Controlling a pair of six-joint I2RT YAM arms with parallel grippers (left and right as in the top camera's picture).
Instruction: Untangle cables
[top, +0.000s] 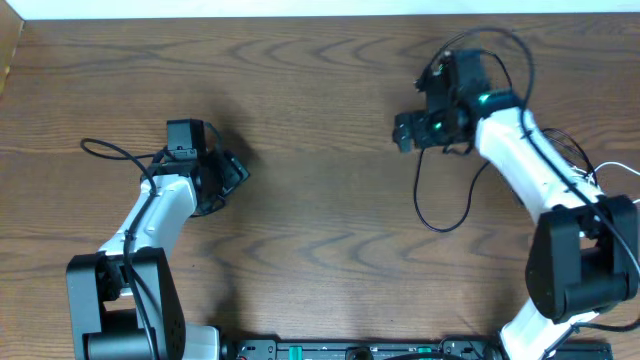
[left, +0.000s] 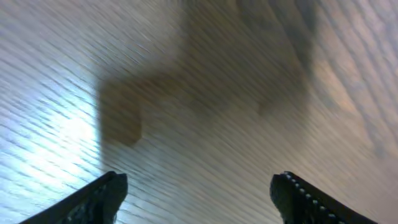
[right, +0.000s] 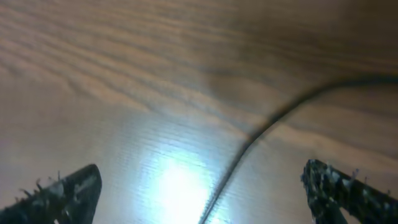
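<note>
Nearest, around 4 o'clock, one black cable (right: 260, 132) lies loose on the table (top: 320, 250) in a single open curve, no knot (untangled, I'd judge). At 9 o'clock the left end effector (top: 235, 175) is spread wide and empty. Farther off at 2 o'clock, the right end effector (top: 404, 132) gapes over that cable, gripping nothing. White and black cables are also seen at the far right, but what's left is unclear

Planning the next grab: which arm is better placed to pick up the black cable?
Right: the right claw, open, hovers over the black cable, which runs between its fingers; the left claw faces only table.
</note>
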